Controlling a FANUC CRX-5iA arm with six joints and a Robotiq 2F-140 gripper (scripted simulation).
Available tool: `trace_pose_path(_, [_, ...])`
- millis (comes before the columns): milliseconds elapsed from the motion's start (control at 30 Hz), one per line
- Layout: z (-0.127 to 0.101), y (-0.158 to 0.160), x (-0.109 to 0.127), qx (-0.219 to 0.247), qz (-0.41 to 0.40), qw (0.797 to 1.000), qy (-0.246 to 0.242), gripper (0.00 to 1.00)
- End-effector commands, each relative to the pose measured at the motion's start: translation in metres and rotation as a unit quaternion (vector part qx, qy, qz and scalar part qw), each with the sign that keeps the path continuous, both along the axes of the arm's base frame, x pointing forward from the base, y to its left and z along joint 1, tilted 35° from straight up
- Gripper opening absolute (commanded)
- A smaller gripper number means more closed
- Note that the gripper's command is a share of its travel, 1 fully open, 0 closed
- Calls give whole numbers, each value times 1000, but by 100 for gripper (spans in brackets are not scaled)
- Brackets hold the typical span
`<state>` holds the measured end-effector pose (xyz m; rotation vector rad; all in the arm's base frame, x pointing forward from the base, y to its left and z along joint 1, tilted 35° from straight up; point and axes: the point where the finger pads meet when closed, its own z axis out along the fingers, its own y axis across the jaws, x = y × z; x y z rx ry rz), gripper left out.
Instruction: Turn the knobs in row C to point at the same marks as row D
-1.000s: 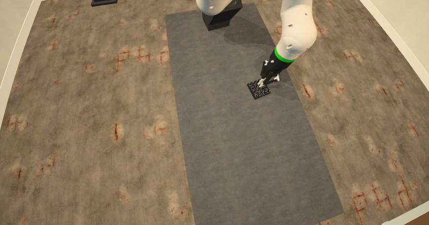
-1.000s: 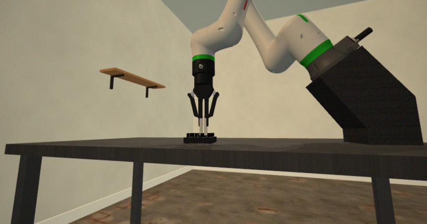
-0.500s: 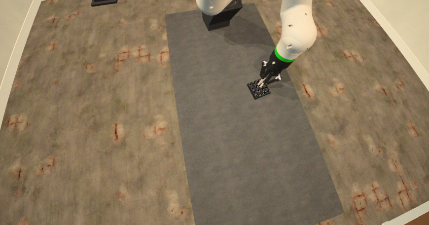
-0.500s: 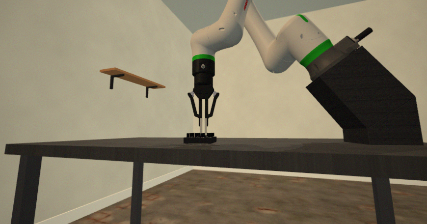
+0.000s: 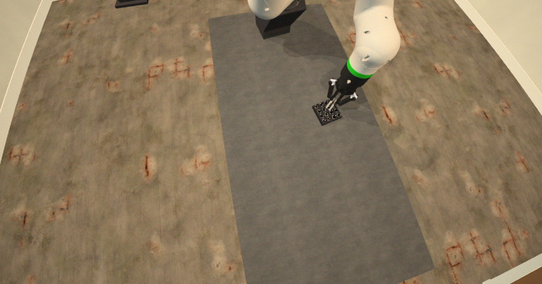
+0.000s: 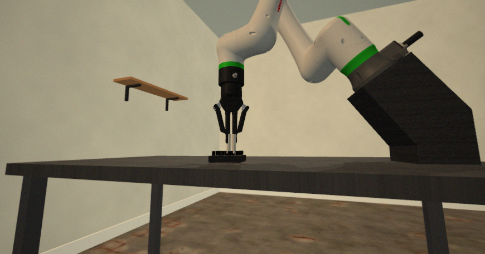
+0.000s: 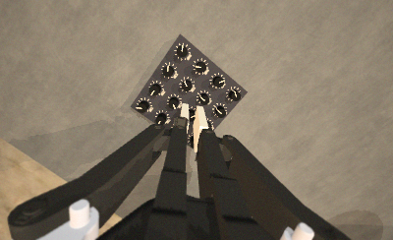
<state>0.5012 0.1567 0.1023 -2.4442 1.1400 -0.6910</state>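
White six-joint arm with its black two-finger gripper (image 7: 192,118) pointing straight down, pale fingertips clamped on one small black knob (image 7: 193,116) of the square black knob box (image 5: 326,113), which stands on the dark grey table (image 6: 101,170) near the arm's black pedestal (image 6: 441,143).

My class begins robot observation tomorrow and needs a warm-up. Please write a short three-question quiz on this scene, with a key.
1. True or false: the knob box stands on the floor.
2. The gripper is: A) pointing straight down, shut on a knob of the box; B) open wide, high above the table; C) lying on its side.
3. In the exterior view, what is fixed to the wall left of the arm?
Key: 1 false, it stands on the table; 2 A; 3 a wooden shelf.
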Motion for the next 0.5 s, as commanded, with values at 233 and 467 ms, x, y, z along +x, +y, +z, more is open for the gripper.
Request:
trace_pose_path(233, [0, 0, 0, -74, 110, 991, -13, 5])
trace_pose_path(467, [0, 0, 0, -112, 165, 980, -20, 5])
